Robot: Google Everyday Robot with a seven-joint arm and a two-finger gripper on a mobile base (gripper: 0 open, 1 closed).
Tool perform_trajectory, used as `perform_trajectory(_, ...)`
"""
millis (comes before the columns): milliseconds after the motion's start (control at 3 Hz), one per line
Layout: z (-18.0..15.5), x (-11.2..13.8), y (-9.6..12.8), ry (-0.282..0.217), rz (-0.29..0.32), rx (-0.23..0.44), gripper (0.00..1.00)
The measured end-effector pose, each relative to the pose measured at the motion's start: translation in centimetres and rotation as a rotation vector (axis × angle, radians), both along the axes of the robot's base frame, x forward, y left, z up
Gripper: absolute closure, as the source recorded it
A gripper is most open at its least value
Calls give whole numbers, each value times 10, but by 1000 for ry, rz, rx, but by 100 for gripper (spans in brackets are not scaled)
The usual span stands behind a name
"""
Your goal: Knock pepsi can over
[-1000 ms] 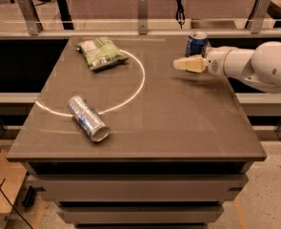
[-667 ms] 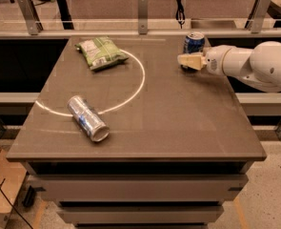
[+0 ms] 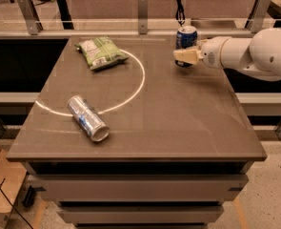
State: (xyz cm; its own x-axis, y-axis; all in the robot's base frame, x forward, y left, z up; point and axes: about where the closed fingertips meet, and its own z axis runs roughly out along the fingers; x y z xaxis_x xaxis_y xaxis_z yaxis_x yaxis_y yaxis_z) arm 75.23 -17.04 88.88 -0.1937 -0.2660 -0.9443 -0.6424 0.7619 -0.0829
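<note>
At the far right of the flat brown table top (image 3: 178, 123) I read the pepsi can (image 3: 186, 34), a dark blue drinks can with white lettering and a silver top rim. It stands upright, close to the far edge.

1. Gripper (image 3: 182, 57): it sits at the far right of the table, at the end of the white rounded robot arm (image 3: 254, 54), which reaches in from the right side. It points left.
2. Fingers (image 3: 188, 56): the two cream-coloured fingers are apart, with the can between them, and they are closing on it.
3. Relation to the can: the fingers cover the lower part of the can on its near side. I cannot tell whether they touch it.

Other items on the table:
- A crumpled green and white snack bag (image 3: 101, 53) lies at the far left.
- A silver and pale blue drinks can (image 3: 87, 118) lies on its side at the near left, its open end facing near and right.
- A thin white curved line (image 3: 142, 78) runs across the table surface between the bag and the lying can.

Both of these items are well apart from the gripper.
</note>
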Motion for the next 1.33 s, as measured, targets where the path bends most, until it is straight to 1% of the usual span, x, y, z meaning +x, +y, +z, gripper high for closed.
perform_trajectory(333,22,-6,14,-1,102,-164,100)
perform_trajectory(667,25,-18,17,32,204,-362,100)
perform_trajectory(1000,11,-43,12,127,306,-513,81)
perform_trajectory(1333,-10,-78,6,250,410,-599,58)
